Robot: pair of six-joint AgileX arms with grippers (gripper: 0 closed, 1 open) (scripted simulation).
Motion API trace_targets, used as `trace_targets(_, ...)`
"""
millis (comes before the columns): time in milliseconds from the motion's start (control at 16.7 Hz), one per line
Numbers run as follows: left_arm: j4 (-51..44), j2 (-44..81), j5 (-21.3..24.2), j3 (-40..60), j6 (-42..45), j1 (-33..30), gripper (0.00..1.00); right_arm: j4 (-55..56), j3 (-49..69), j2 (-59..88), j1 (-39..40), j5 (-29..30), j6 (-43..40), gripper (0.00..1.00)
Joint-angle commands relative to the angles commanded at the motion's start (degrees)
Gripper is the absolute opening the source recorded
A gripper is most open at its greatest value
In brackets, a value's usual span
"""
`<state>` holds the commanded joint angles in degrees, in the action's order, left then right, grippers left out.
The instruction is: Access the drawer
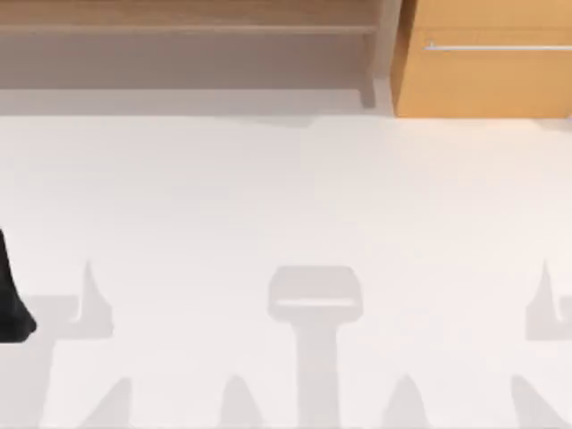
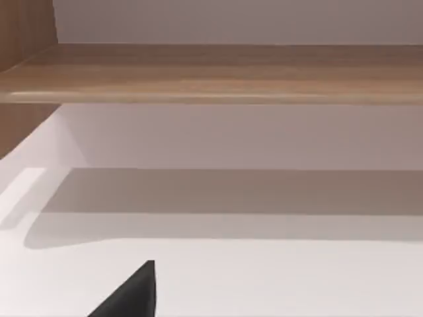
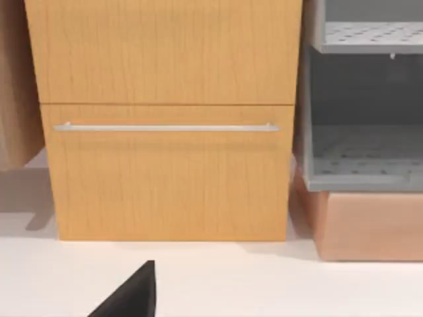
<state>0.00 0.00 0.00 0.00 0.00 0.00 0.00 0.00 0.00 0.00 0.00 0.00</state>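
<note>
The drawer (image 1: pixel 487 82) stands at the table's back right, an orange-tan wooden front with a thin silver bar handle (image 1: pixel 500 46). In the right wrist view the drawer (image 3: pixel 168 175) faces me shut, its front flush with the panel above and its handle (image 3: pixel 165 127) running across the top. A black part of my right gripper (image 3: pixel 132 297) shows low in that view, well short of the drawer and touching nothing. My left arm (image 1: pixel 11 299) is a dark shape at the table's left edge; a black part of my left gripper (image 2: pixel 132 297) points toward the shelf.
A long brown handleless shelf (image 1: pixel 188 27) runs along the back left, with shaded space under it (image 2: pixel 218 191). Right of the drawer is a grey perforated rack (image 3: pixel 363 152) on a tan block (image 3: pixel 370 224). The white table (image 1: pixel 286 206) stretches in front.
</note>
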Motion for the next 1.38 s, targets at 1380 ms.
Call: trace_targets(1380,0.0,0.0,0.0,0.0,0.0,0.0,1.0,35.6,33.4,68.8,-19.4,-18.8,0.9,1.0)
